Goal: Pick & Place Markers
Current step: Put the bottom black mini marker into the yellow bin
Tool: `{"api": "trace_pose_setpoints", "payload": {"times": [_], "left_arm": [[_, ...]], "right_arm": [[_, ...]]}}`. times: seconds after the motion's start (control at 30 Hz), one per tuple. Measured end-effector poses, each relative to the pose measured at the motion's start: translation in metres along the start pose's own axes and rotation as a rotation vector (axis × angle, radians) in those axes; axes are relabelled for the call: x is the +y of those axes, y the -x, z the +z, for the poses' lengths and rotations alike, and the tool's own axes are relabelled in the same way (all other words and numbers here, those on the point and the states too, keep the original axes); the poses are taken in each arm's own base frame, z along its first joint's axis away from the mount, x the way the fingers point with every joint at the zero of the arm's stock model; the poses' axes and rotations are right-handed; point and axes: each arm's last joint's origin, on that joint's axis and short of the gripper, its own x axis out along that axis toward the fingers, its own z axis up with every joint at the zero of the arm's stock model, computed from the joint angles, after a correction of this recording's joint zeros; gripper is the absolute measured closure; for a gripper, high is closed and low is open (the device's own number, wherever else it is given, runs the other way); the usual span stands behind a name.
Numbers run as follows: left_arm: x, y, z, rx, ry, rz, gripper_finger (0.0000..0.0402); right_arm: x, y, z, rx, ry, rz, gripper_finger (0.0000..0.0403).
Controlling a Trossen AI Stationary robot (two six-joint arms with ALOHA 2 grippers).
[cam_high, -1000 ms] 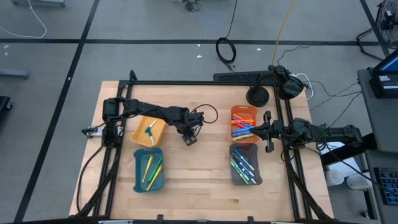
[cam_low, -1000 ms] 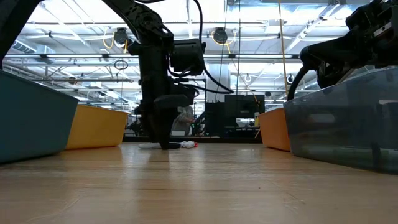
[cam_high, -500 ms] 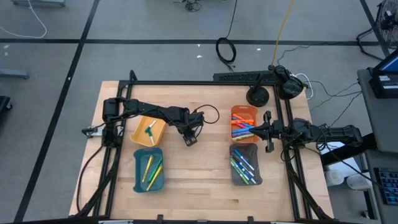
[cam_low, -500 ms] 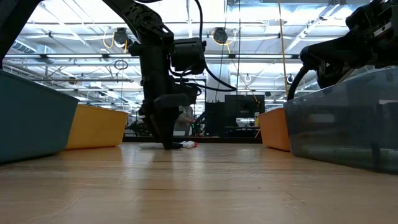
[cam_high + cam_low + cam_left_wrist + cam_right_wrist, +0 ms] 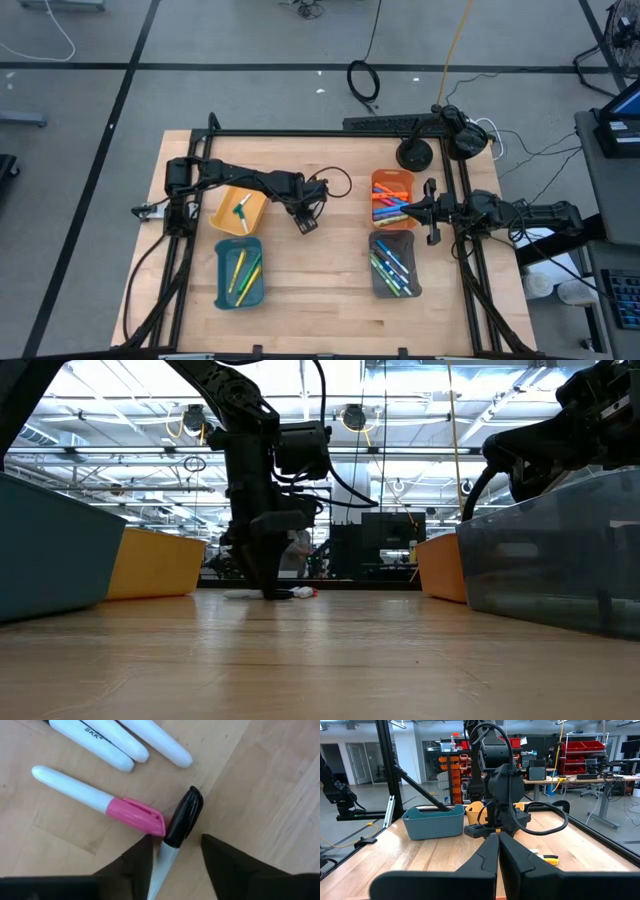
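Four trays sit on the wooden tabletop. The yellow tray holds a green-capped pen with a white body, and the teal tray just beside it holds a few yellow and green markers. On the other side, the orange tray carries blue, red and orange markers, and the grey tray next to it carries blue and green ones. The left hand is down at the tabletop between the yellow and orange trays. Only the left wrist view shows what lies under it: a black-capped marker with a pale body runs between the two parted fingers, which flank it with a visible gap on one side, so the hand is open and a firm grip cannot be confirmed. Its cap touches the cap of a pink-capped marker lying flat beside it, and three more white pen bodies lie a little farther off. From the low view, only a small white and red pen end shows at the base of the left hand. The right hand hovers at the edge of the orange and grey trays, its fingers pressed together around nothing. Compared with half a second ago, nothing has visibly shifted; both arms and all trays sit in the same places.
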Motion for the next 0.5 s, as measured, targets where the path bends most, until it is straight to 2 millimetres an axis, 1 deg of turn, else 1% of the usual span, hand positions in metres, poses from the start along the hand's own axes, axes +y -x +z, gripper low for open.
{"api": "trace_pose_setpoints", "payload": {"times": [0.23, 0.3, 0.5], "left_arm": [[0.0001, 0.0001, 0.0002, -0.003, -0.01, 0.006, 0.0341], [-0.0001, 0.0003, 0.0006, -0.006, -0.009, 0.005, 0.0367], [-0.0017, -0.0018, 0.0027, -0.05, 0.012, -0.012, 0.0368]], "right_arm": [[0.0, 0.0, 0.0001, 0.0, 0.0, 0.0, 0.0399], [0.0, 0.0, 0.0, 0.0, 0.0, 0.0, 0.0399], [0.0, 0.0, 0.0, 0.0, 0.0, 0.0, 0.0399]]}}
